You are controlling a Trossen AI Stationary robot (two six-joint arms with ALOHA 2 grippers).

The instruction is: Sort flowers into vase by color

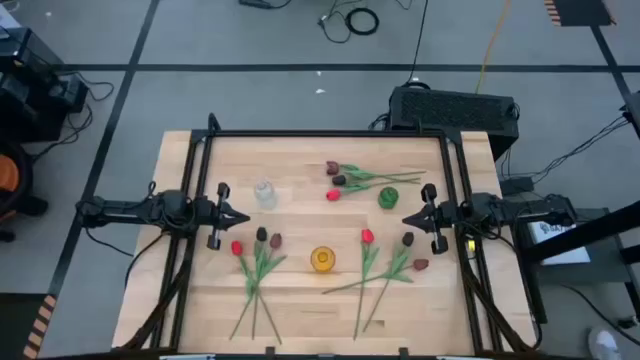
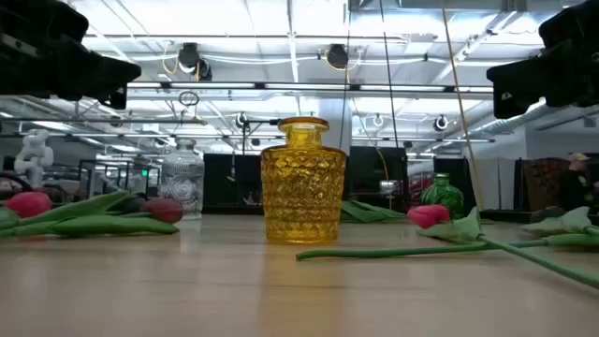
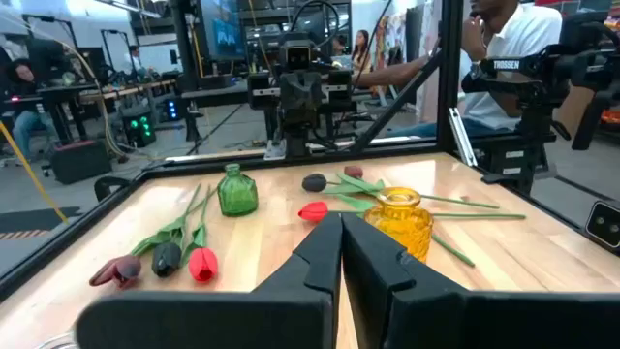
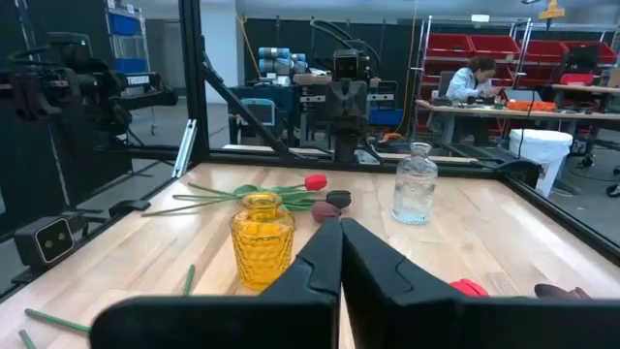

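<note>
Several artificial tulips lie flat on the wooden table in three bunches: one at the far middle [image 1: 350, 180], one near left [image 1: 258, 255], one near right [image 1: 392, 258]. Their heads are red, maroon or dark brown. Three small vases stand upright: clear glass [image 1: 264, 192], green [image 1: 388, 197] and yellow [image 1: 322, 259]. My left gripper [image 1: 240, 216] is shut and hovers at the table's left, pointing level toward the right. My right gripper [image 1: 408, 219] is shut at the table's right and points level toward the left. Neither holds anything.
A black frame [image 1: 325, 133] runs along the table's far edge and both sides. Bare wood lies between the two grippers, around the yellow vase [image 2: 301, 180]. People sit at desks in the room beyond the table [image 4: 475, 78].
</note>
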